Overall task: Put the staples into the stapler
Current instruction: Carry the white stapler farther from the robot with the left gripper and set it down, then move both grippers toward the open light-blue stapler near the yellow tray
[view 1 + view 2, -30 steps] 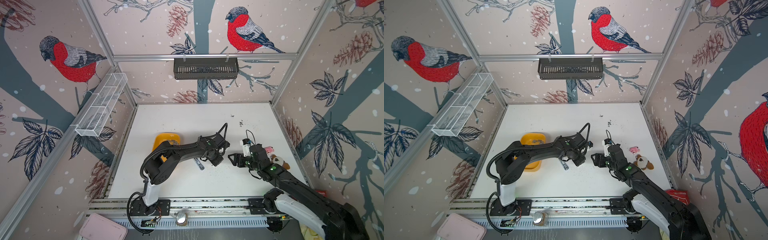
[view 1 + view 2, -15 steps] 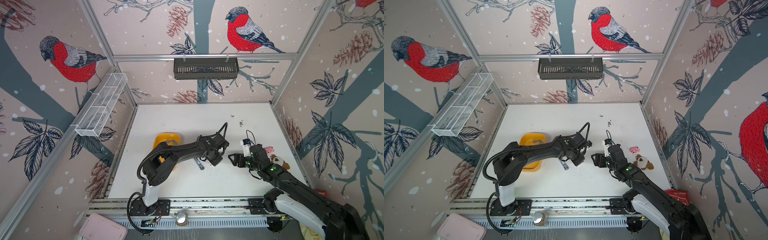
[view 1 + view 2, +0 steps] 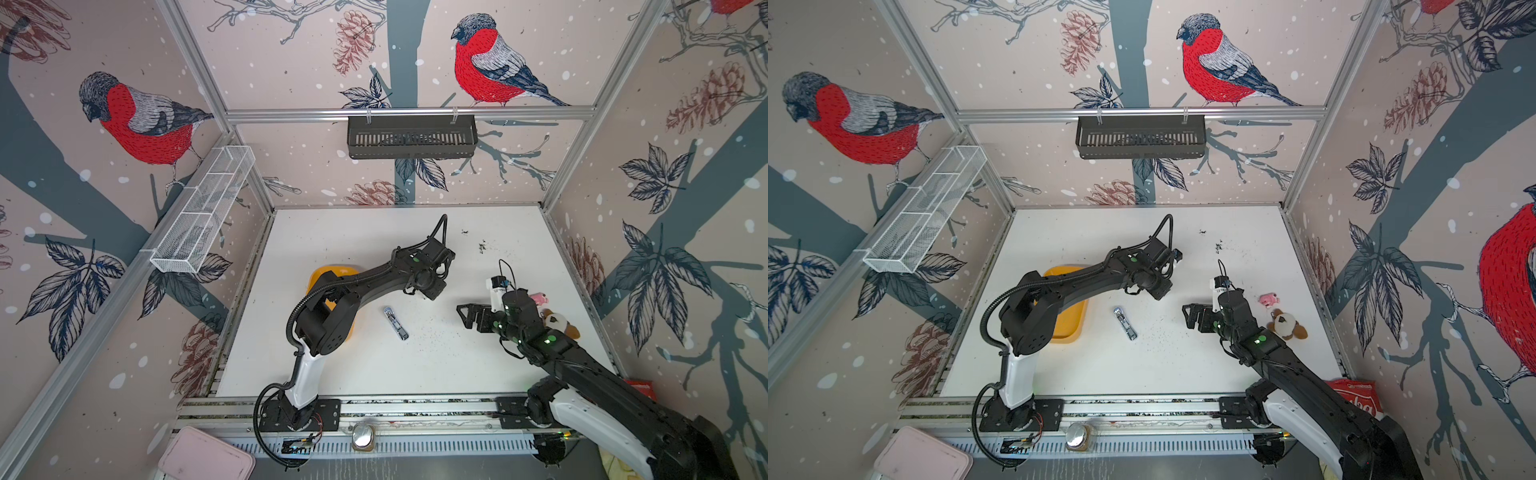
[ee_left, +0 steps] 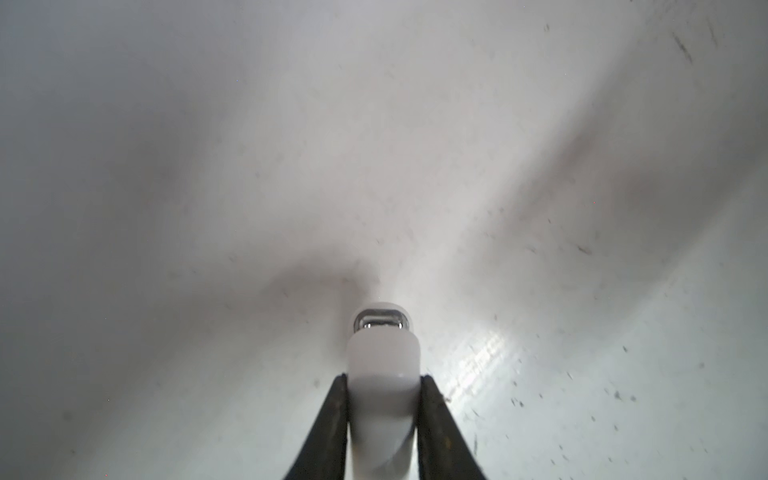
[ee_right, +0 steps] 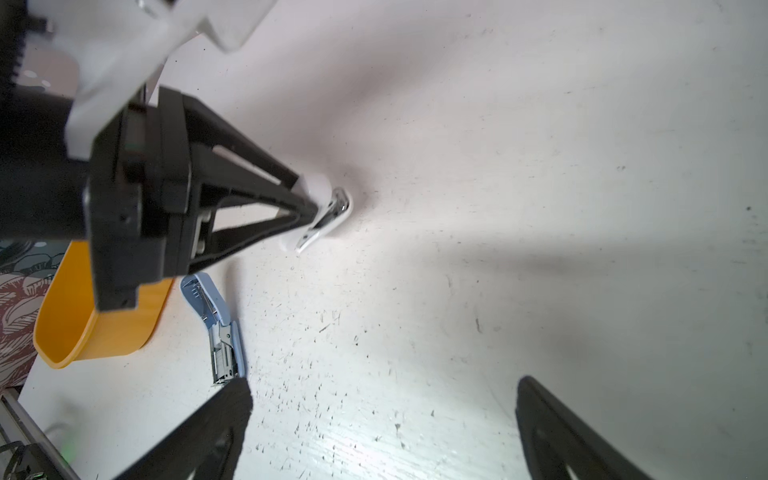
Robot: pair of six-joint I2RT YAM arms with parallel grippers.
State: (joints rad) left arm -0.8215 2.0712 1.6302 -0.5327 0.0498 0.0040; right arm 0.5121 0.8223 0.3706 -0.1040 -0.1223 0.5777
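Left fingers [image 4: 332, 419]: pinching a white rounded plastic piece with a chrome metal end [image 4: 381, 357]; the chrome end points down at the white worktop [image 5: 498, 208].
Right fingers [image 5: 216, 424]: spread wide, nothing between them.
Stapler: light-blue plastic stapler with a grey metal channel [image 3: 395, 323], lying opened flat on the worktop between the yellow plastic tray [image 3: 1073, 328] and the right fingers; touches neither in both top views.
Staples: strips cannot be made out; the left arm hides much of the tray.

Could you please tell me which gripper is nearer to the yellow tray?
Left. In both top views the left gripper, shut on a white and chrome object, is to the right of the yellow tray. The open right gripper is farther to the right.
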